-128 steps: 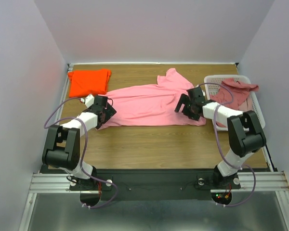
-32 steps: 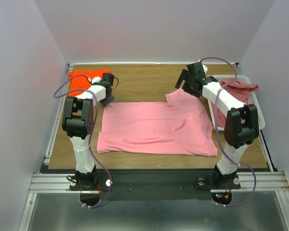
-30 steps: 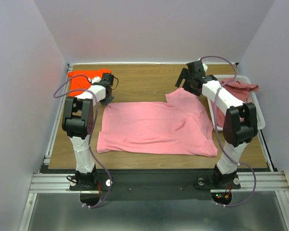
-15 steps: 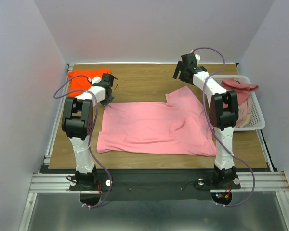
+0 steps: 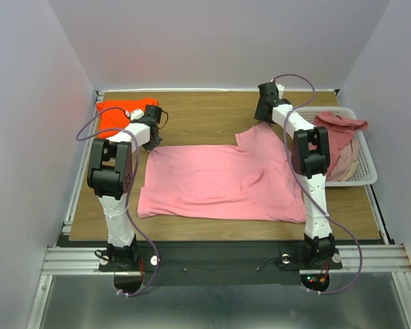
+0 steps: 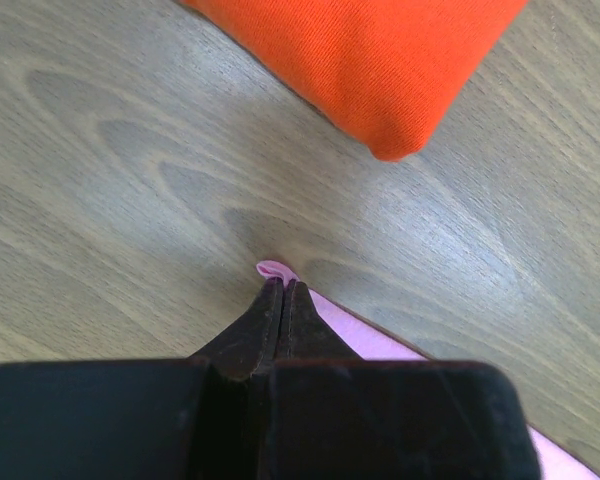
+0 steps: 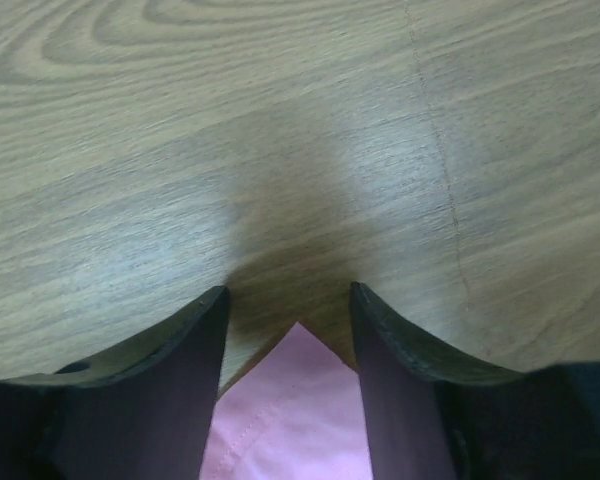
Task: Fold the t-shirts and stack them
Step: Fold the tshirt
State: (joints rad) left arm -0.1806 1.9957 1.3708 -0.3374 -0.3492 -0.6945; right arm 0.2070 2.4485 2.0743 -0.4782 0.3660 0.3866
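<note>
The left gripper (image 6: 282, 285), fingers pressed together on a corner of the pink t-shirt (image 5: 219, 181), sits just beside the folded orange t-shirt (image 5: 120, 113) at the table's (image 5: 205, 110) far left corner. The right gripper (image 7: 288, 292), fingers spread, frames the pink shirt's far right tip, near the white basket (image 5: 367, 175) of dusty rose t-shirts (image 5: 339, 125). The pink shirt lies spread across the table's middle.

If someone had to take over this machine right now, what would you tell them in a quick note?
Left gripper: shut on the far left corner of the pink t-shirt.
Right gripper: open, the shirt's far right tip between its fingers, unpinched.
The pink lies spread flat on the table.
Orange t-shirt: folded, far left corner.
A rose t-shirt sits in the basket.
Left to do: fold the pink, then the rose, and stack them.
</note>
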